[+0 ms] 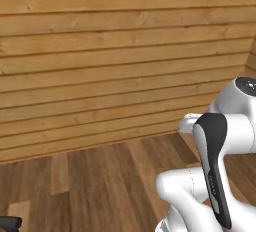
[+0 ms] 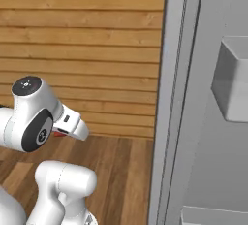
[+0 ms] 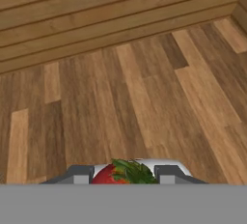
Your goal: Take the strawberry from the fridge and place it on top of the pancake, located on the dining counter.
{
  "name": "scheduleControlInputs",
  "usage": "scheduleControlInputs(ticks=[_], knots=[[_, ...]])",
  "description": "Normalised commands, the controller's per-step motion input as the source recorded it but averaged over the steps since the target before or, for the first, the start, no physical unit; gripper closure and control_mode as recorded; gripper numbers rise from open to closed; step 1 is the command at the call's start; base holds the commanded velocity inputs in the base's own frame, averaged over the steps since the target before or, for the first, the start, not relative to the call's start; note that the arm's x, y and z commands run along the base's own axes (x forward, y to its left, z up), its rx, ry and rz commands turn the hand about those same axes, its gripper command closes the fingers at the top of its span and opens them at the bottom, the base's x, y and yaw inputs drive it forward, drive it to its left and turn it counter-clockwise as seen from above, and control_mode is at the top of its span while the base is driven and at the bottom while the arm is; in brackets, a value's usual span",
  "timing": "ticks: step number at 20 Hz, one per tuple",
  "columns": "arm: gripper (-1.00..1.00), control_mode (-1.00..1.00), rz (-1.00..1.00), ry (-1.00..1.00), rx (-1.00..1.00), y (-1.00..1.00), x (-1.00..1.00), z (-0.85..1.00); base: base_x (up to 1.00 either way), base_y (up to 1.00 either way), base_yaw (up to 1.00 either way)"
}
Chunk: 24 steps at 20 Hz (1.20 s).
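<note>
We see the white arm (image 1: 215, 176) folded compactly: its lower link rises from the base, bends at a dark-capped elbow and doubles back toward the hand. In the right base view the same arm (image 2: 43, 136) shows a round dark joint cap on top, with the wrist reaching forward and slightly down. The gripper (image 3: 124, 175) has its two finger tips drawn close together, clamped on the strawberry (image 3: 116, 174), whose red flesh and green leaves sit between them.
</note>
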Motion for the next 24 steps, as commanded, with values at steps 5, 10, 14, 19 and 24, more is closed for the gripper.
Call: scheduleControlInputs(ticks=[5,10,14,19,24], knots=[[1.00,1.00,0.00,0.00,0.00,0.00,0.00,0.00,1.00,0.01,0.00],[1.00,1.00,0.00,0.00,0.00,0.00,0.00,0.00,1.00,0.22,0.10],[1.00,1.00,0.00,0.00,0.00,0.00,0.00,0.00,1.00,0.34,0.43],[1.00,1.00,0.00,0.00,0.00,0.00,0.00,0.00,0.55,0.08,0.80],[1.00,1.00,0.00,0.00,0.00,0.00,0.00,0.00,0.13,0.00,0.94]])
